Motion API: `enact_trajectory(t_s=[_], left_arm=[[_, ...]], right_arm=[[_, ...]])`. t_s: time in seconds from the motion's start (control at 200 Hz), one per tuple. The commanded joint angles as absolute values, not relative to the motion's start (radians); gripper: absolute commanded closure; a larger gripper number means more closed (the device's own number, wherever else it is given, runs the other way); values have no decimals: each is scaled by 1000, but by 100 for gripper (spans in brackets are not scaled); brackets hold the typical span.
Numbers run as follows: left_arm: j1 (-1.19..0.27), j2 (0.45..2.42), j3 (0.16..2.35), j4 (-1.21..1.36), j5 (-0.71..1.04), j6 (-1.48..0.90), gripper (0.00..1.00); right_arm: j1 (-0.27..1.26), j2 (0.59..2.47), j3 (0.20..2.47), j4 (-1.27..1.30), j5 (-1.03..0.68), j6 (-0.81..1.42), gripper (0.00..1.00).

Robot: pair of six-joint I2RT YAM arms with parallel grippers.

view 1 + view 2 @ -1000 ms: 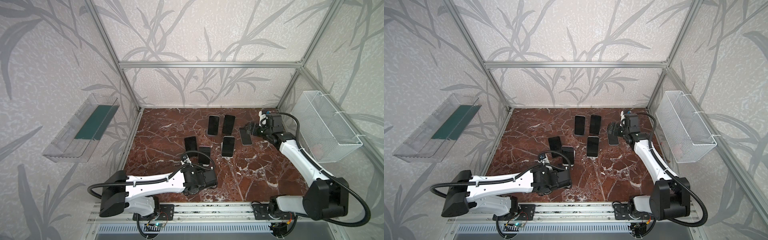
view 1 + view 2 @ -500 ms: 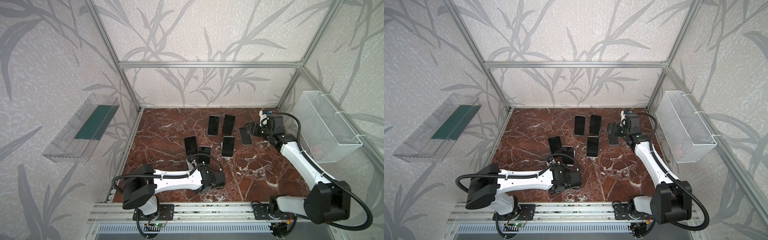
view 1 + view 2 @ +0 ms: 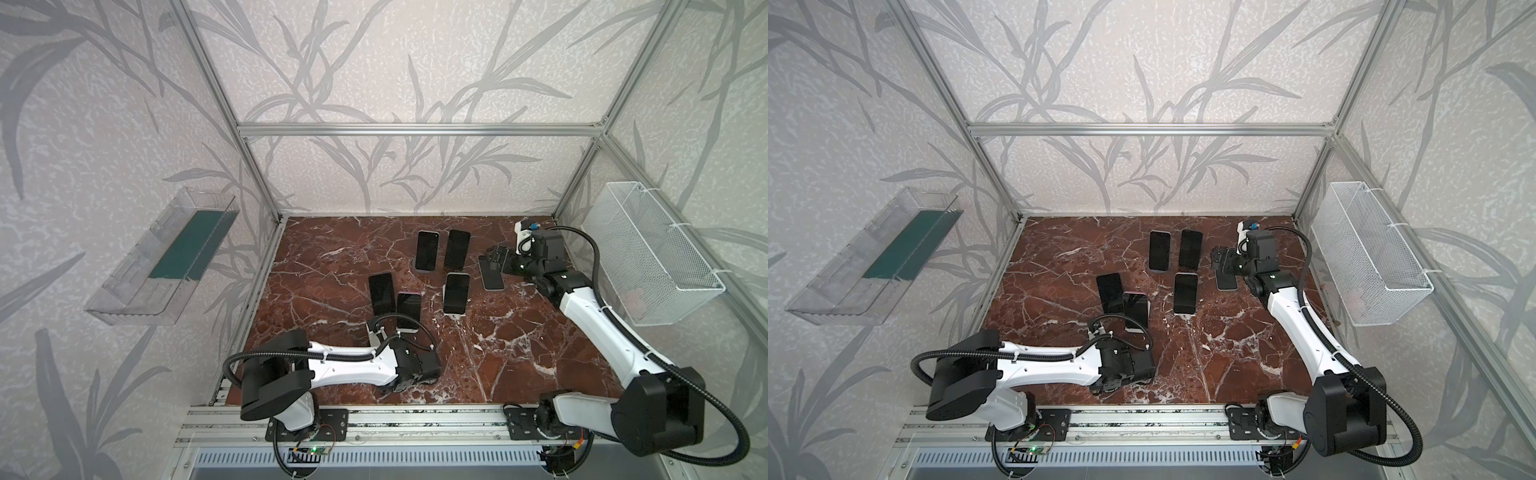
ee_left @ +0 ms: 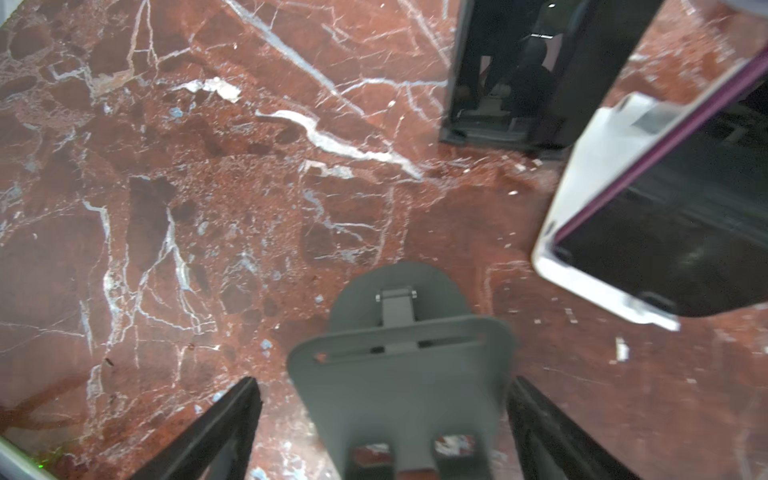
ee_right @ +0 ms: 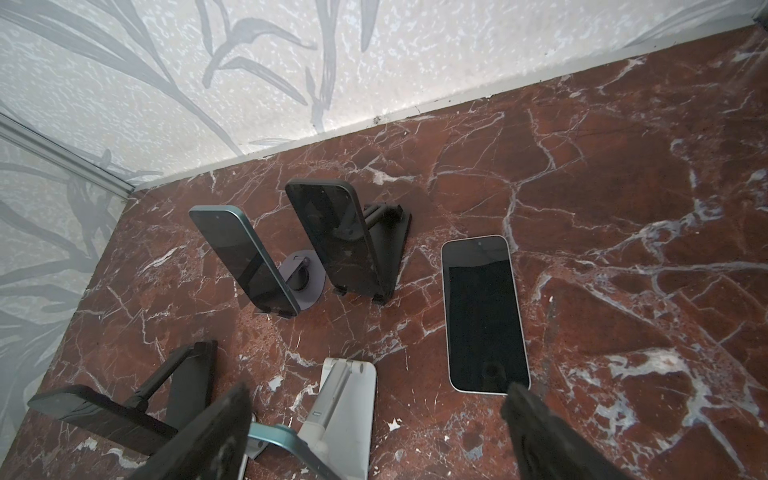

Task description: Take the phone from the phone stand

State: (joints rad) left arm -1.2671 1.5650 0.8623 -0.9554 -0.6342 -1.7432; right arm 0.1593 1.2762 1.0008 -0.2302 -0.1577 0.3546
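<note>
So here's where you're at, as far as I can judge: one phone (image 5: 484, 316) is already off and lying flat, screen up, on the marble table (image 5: 623, 187), right in front of your right gripper (image 5: 376, 388). Its jaws are spread wide with nothing in them. One finger overlaps the phone's near corner in the wrist view, but it's well above it, not touching. In both top views that phone lies on the right side of the table, apart from the rest.

Your left gripper (image 4: 383, 380) is low near the front edge, jaws wide on either side of an empty grey stand (image 4: 395, 282). There's bare marble showing on both sides, so it isn't gripping it. My guess is that's the stand the flat phone came from, but I can't confirm it.

If the job was one phone, I'd call it basically done. If it's all of them, there's plenty left: I count five more propped up on stands, including the purple-edged phone (image 4: 673, 232) on the white stand (image 4: 590, 174) just beside your left gripper
</note>
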Motion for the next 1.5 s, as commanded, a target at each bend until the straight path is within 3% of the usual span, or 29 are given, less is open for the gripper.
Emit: enact_trajectory(t_s=[0.0,0.305,0.555,1.075,1.275,1.495], left_arm=[[-1257,1523,837,-928,-668,-1726,8],[-1208,1487,762,-772,-673,-1581,24],[-1173,1415,691,-729,-694,-1518,47],[-1125,1251,617,-802,-748,-1523,50],[-992,1157,591,-821,-704,-1462,51],[-794,996,632,-812,-677,-1231,53]], right_arm=[[168,1262,988,-197,-150,347,6],[176,1269,989,-206,-129,339,7],[181,1262,988,-207,-122,337,8],[181,1236,977,-197,-111,343,8],[181,1226,973,-193,-108,345,8],[182,1217,977,-199,-108,341,8]])
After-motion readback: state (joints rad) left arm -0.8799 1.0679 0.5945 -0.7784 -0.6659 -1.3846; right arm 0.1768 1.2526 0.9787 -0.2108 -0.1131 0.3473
